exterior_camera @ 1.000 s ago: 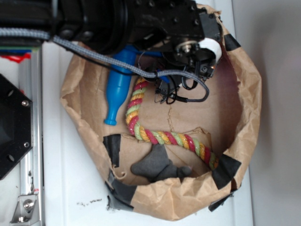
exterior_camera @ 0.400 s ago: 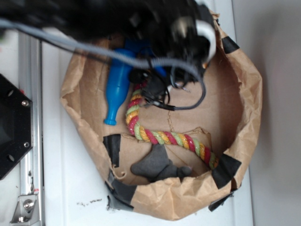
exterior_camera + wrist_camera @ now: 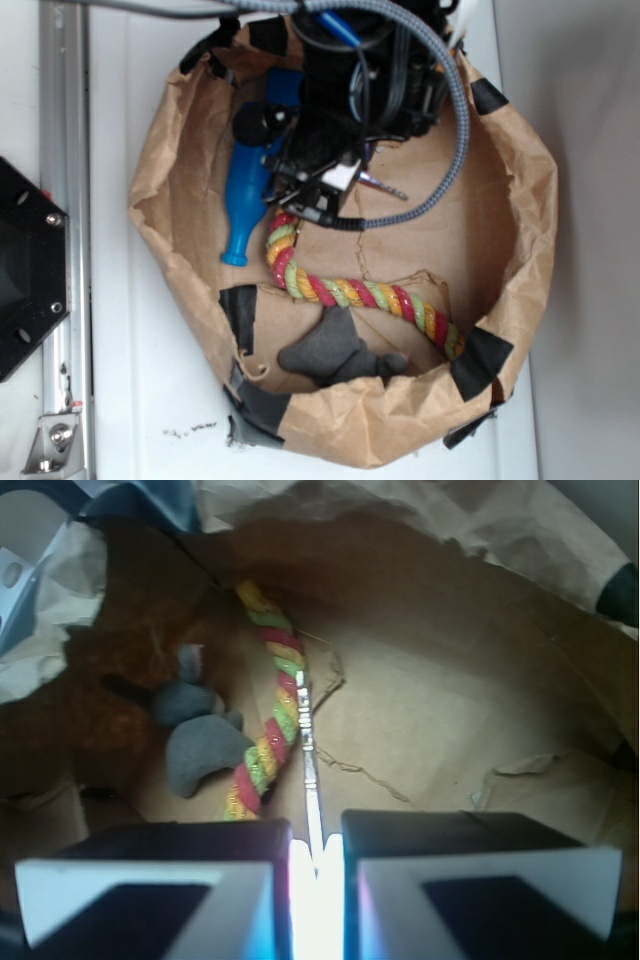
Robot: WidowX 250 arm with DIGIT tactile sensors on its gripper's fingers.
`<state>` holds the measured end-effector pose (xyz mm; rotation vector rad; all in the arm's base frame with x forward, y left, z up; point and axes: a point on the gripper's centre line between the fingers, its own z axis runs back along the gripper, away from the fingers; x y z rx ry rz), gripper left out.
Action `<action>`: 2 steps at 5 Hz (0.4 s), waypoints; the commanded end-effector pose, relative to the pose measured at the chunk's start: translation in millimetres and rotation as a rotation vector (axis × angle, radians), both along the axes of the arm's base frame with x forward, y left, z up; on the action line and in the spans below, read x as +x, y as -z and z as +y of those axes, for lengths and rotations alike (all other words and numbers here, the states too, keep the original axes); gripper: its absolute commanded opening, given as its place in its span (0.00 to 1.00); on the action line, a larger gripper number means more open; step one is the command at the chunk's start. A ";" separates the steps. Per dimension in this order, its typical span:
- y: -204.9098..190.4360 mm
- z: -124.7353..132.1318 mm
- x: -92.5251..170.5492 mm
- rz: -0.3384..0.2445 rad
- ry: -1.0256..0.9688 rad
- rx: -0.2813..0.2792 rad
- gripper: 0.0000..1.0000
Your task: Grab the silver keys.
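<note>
My gripper (image 3: 322,198) hangs inside the brown paper bag (image 3: 520,250), just above the upper end of the multicoloured rope (image 3: 340,290). In the wrist view the gripper (image 3: 316,845) is shut on the silver keys: a thin shiny key blade (image 3: 311,760) sticks straight out from between the two pads. In the exterior view one silver key (image 3: 384,187) pokes out to the right of the gripper. The rest of the bunch is hidden by the arm.
A blue bottle-shaped toy (image 3: 245,200) lies left of the gripper. The rope (image 3: 270,740) runs down to the bag's lower right, with a grey lump (image 3: 330,352) below it. The bag's crumpled walls ring everything. A black mount (image 3: 25,270) stands outside at the left.
The arm has swung from lying across the top left to coming in from the top. The gripper has risen and shifted left to the rope's upper end, and a silver key now shows beside it.
</note>
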<state>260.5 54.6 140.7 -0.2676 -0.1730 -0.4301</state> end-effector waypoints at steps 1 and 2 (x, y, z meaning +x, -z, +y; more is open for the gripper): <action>-26.4 9.3 1.0 -0.101 -0.010 0.048 0.00; -24.3 9.7 2.3 -0.100 -0.014 0.055 0.00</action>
